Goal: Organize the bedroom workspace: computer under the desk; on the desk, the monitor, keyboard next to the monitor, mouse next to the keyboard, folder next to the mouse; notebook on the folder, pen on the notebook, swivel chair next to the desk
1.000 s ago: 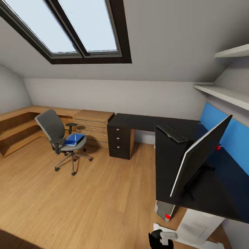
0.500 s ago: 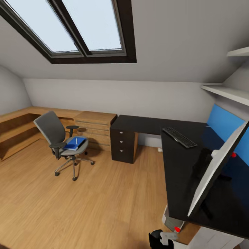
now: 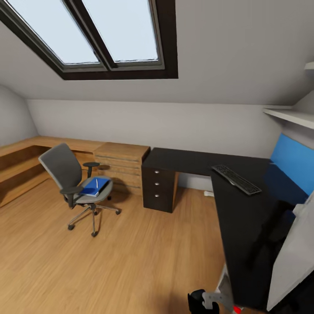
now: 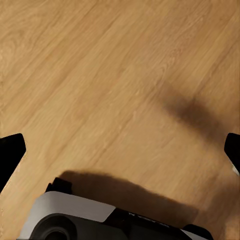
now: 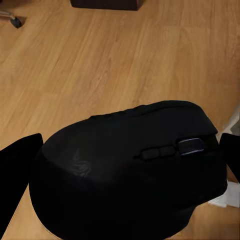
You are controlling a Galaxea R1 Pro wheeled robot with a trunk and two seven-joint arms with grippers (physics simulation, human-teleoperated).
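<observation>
the right claw [image 5: 125, 165] pinched the mouse [image 5: 125, 170] between its fingers, probably low above the floor [image 5: 100, 60]; the left claw [image 4: 120, 150] hung spread, holding nothing. light, rigid and slick-shelled, the mouse was best squeezed across its flanks. the keyboard [image 3: 236, 179] lay on the desk [image 3: 192, 161].

This is an attic room in a home, fitted out as a study. A sloped white ceiling carries a dark-framed skylight [image 3: 109, 39] above a wooden floor [image 3: 131, 261]. An L-shaped black-topped desk [image 3: 196, 159] with a drawer unit stands by the wall, beside low light wooden cabinets [image 3: 122, 159], with a grey swivel chair [image 3: 74, 183] nearby and white wall shelves [image 3: 290, 115].
</observation>
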